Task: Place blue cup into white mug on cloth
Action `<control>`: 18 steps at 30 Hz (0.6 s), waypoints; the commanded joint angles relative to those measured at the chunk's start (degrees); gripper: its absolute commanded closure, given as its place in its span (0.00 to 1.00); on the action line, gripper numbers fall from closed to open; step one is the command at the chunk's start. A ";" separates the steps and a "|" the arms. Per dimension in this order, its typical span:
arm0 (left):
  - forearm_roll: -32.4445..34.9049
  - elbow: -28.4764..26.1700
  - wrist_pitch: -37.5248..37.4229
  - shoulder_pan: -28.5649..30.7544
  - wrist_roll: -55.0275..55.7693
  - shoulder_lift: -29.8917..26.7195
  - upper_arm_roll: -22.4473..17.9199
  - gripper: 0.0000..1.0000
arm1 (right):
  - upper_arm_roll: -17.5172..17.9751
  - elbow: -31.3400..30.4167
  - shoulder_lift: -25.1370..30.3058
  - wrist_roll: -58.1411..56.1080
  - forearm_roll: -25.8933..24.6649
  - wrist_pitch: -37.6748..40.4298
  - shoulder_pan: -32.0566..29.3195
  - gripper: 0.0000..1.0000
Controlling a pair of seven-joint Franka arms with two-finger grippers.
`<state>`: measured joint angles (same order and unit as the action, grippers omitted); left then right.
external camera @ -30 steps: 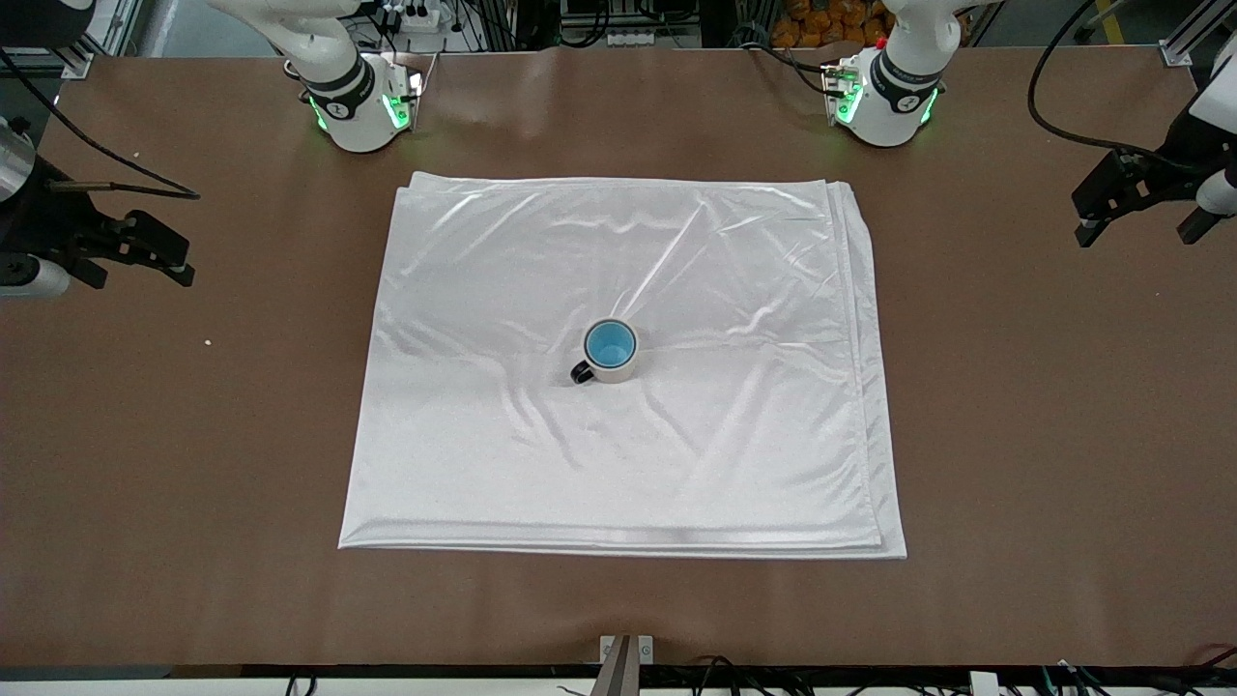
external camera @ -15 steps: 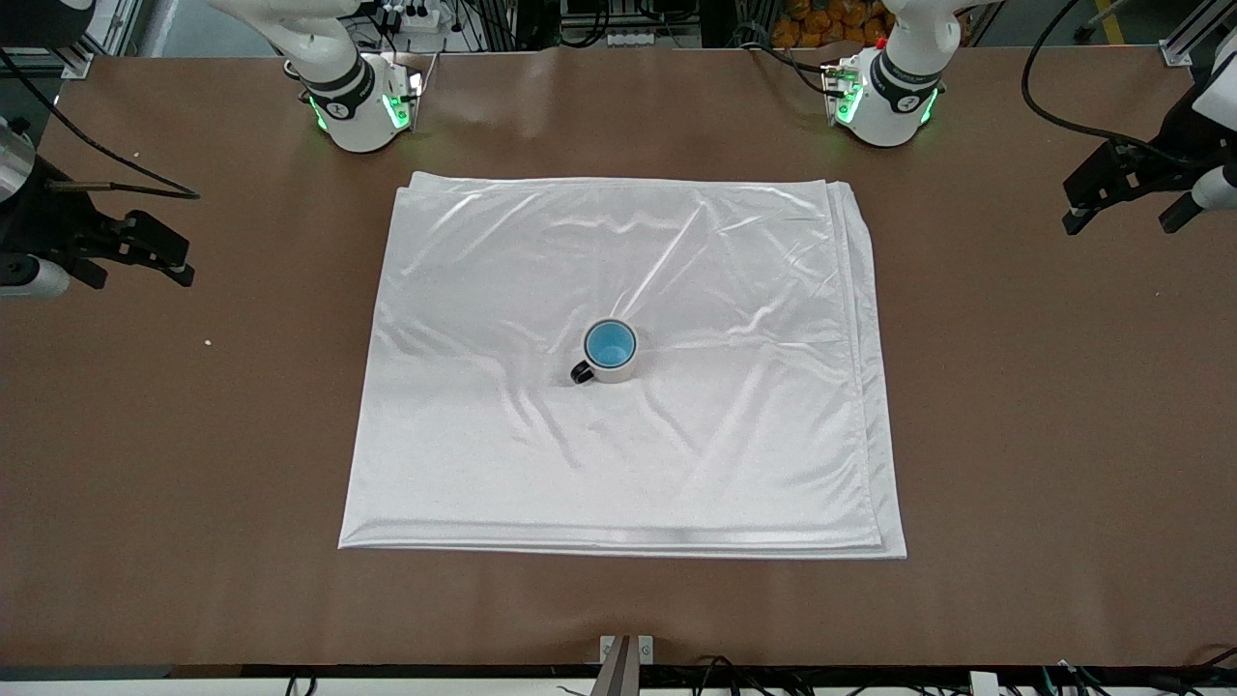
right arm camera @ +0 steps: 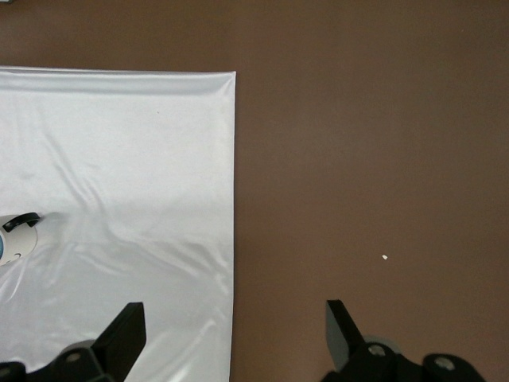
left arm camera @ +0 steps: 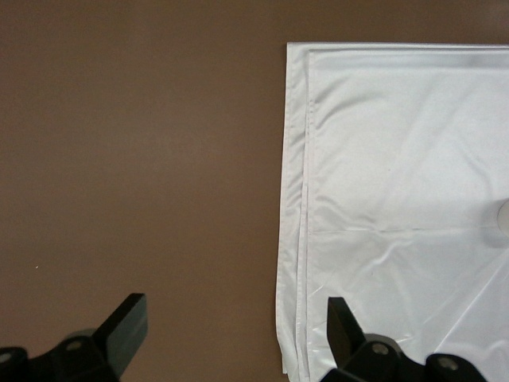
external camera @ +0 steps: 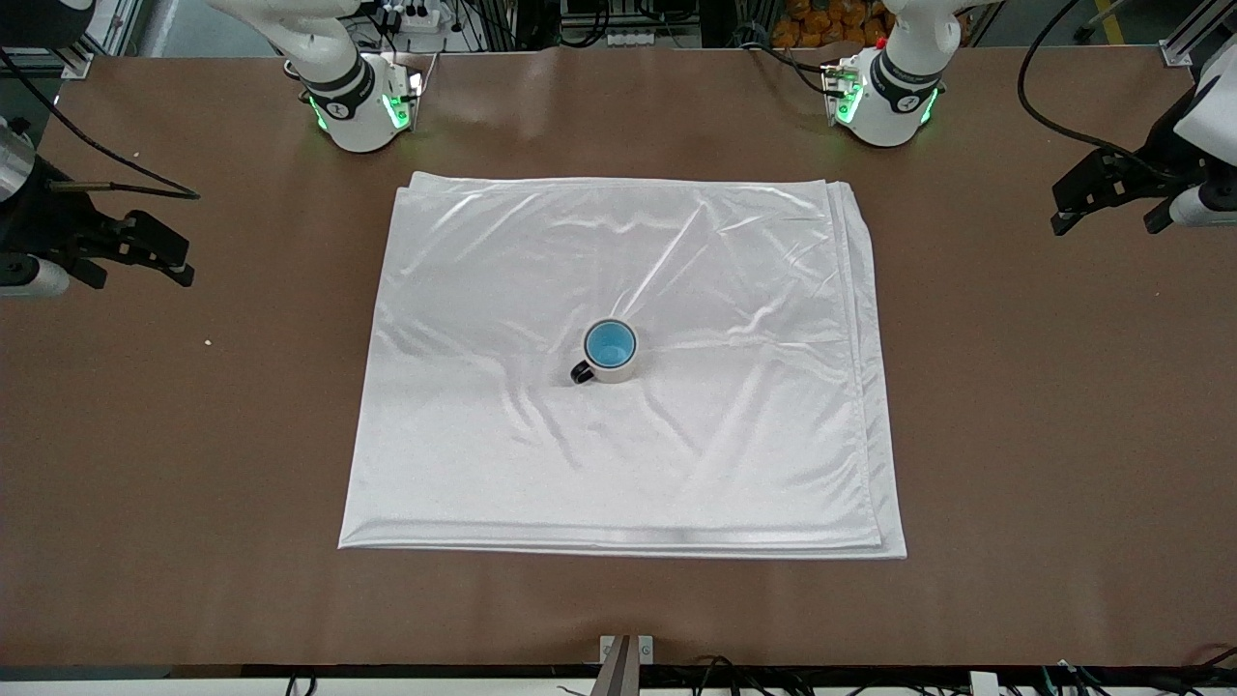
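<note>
The white mug [external camera: 611,352] with a black loop handle stands upright near the middle of the cloth [external camera: 541,464]. The blue cup [external camera: 609,344] sits inside it; only its light-blue inside shows. My left gripper [external camera: 1105,205] is open and empty, up over bare table at the left arm's end. My right gripper [external camera: 145,253] is open and empty, over bare table at the right arm's end. The left wrist view shows the cloth's layered edge [left arm camera: 296,239]. The right wrist view shows the cloth's edge [right arm camera: 232,199] and part of the mug [right arm camera: 16,237].
The brown table [external camera: 1044,435] lies around the cloth on all sides. The two arm bases [external camera: 359,106] [external camera: 884,97] stand at the table's edge farthest from the front camera. A small white speck [external camera: 208,341] lies on the table toward the right arm's end.
My left gripper has drifted a little upward and toward the cloth in the front view. The right arm, mug, cup and cloth have not moved.
</note>
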<state>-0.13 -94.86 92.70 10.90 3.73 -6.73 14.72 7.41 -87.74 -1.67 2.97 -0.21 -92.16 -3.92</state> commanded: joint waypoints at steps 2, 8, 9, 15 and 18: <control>-1.45 1.08 -1.29 0.61 -0.13 0.67 0.22 0.00 | 0.50 -0.68 0.62 -0.68 -0.58 0.22 -0.92 0.00; -1.45 1.08 -1.29 0.61 -0.13 0.67 0.22 0.00 | 0.50 -0.77 0.62 -0.68 -0.58 0.31 -1.00 0.00; -1.45 1.08 -1.29 0.61 -0.13 0.67 0.22 0.00 | 0.50 -0.77 0.62 -0.68 -0.58 0.22 -1.00 0.00; -1.45 0.99 -1.29 0.61 -0.13 0.76 0.22 0.00 | 0.50 -0.77 0.62 -0.68 -0.58 0.22 -1.18 0.00; -1.45 0.99 -1.29 0.70 -0.13 0.85 0.22 0.00 | 0.50 -0.77 0.62 -0.68 -0.58 0.22 -1.27 0.00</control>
<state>-0.15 -94.86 92.53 10.90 3.73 -6.30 14.72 7.34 -88.04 -1.68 2.97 -0.23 -92.09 -4.10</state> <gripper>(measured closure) 0.000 0.000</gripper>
